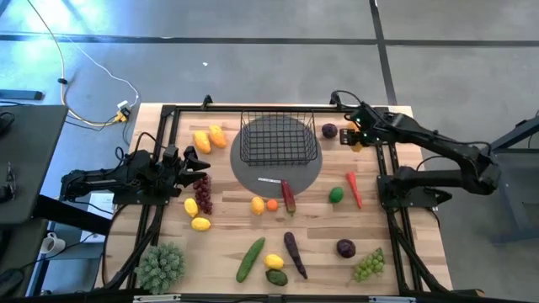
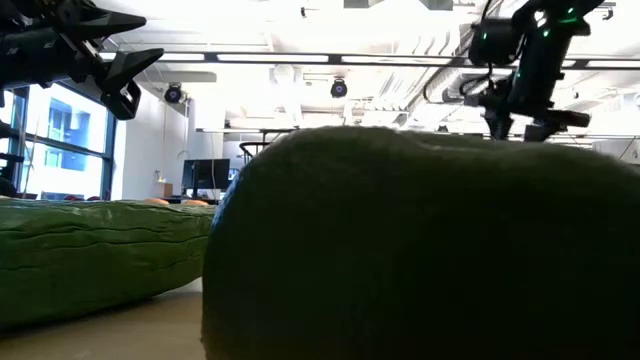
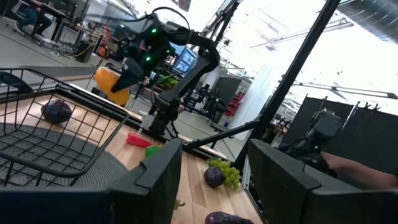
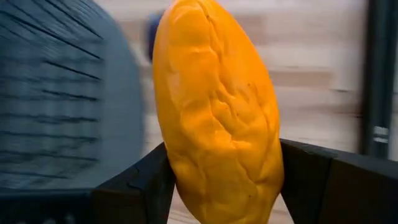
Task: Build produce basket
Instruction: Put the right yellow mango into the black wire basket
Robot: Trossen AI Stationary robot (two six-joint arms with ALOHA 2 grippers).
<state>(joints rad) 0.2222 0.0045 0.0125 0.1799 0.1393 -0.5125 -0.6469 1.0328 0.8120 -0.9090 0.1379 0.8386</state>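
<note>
Right tool (image 4: 217,180) pinching an orange-yellow fruit (image 4: 214,112) just right of the basket (image 1: 278,139), left tool (image 1: 195,168) spread empty, left of the basket

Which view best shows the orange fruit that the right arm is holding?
The right wrist view: the orange fruit fills the picture, clamped between the right end effector fingers. The left wrist view shows it small and far off; the high view shows only a sliver near the basket; the low view shows none.

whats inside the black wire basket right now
No produce shows inside the basket; through its mesh only the grey disc beneath shows. The right gripper holds an orange fruit beside it, not yet in. The disc's middle is screened by mesh.
</note>
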